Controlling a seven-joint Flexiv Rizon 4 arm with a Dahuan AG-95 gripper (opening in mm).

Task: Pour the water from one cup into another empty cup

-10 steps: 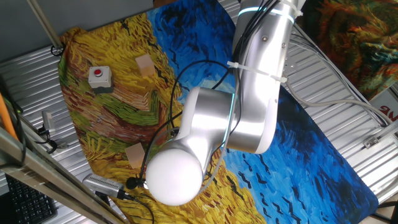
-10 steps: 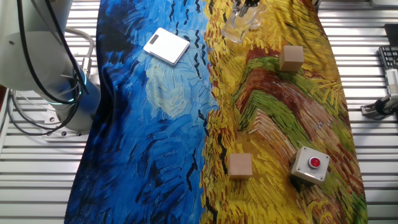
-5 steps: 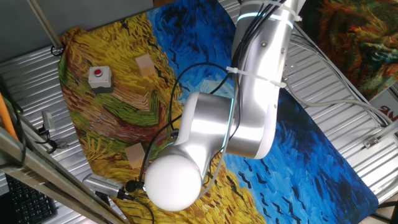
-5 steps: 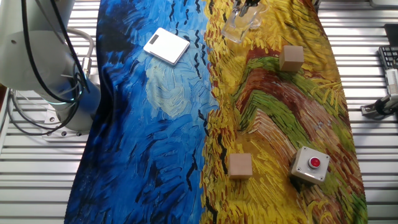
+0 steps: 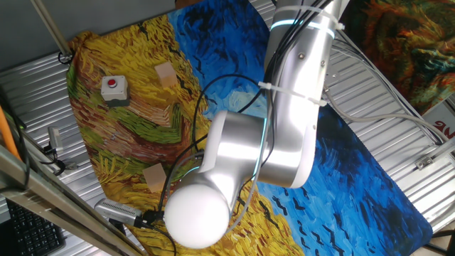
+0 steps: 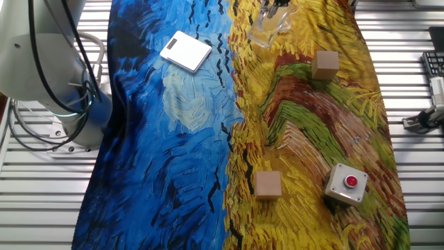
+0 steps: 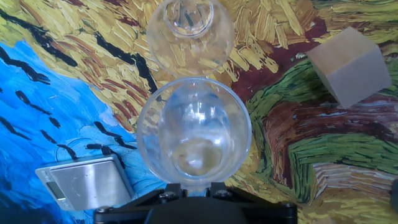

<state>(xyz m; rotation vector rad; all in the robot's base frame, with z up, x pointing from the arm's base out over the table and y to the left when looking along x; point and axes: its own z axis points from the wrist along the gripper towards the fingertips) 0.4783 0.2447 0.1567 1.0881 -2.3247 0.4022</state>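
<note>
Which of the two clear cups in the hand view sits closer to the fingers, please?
The taller, wider tumbler, directly above the hand's black housing at the bottom edge. The smaller cup lies beyond it, at the top of the picture.

I work in a robotics lab: a ribbed aluminium bench (image 6: 409, 201) under a painted cloth (image 6: 208, 139), a red-button box (image 6: 345, 185), a digital scale (image 6: 186, 51), loose cables (image 5: 398, 99).

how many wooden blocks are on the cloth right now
2. One block sits near the cups at the far end; the other block lies left of the red button box. The arm may hide more.
</note>
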